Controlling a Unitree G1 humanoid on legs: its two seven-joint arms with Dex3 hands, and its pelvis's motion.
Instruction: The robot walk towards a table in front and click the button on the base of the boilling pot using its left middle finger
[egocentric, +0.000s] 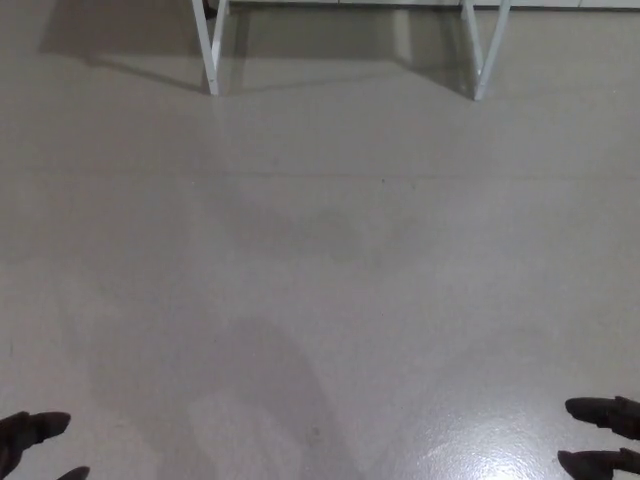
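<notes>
- A pale grey floor (320, 260) is filling almost the whole head view, smooth and a little glossy, with a bright reflection lying near the lower right corner.
- Faint seams are running across the floor, and a soft darker shadow is spreading over its middle and lower left part.
- At the top edge, two white table legs (211, 50) are standing on the floor, one at the left of centre and one at the right of centre, both slightly slanted; they are casting shadows toward the left.
- Only the legs of the table are showing; the table top is lying above the edge of the picture, so the boiling pot and its button are not showing in this view.
- The left hand (30, 435) is appearing in the lower left corner, only dark fingertips, holding nothing; it is open.
- The right hand (603, 435) is appearing in the lower right corner; two dark fingers are pointing inward with a gap between them, holding nothing.
- Both hands are staying well apart from the table legs.
</notes>
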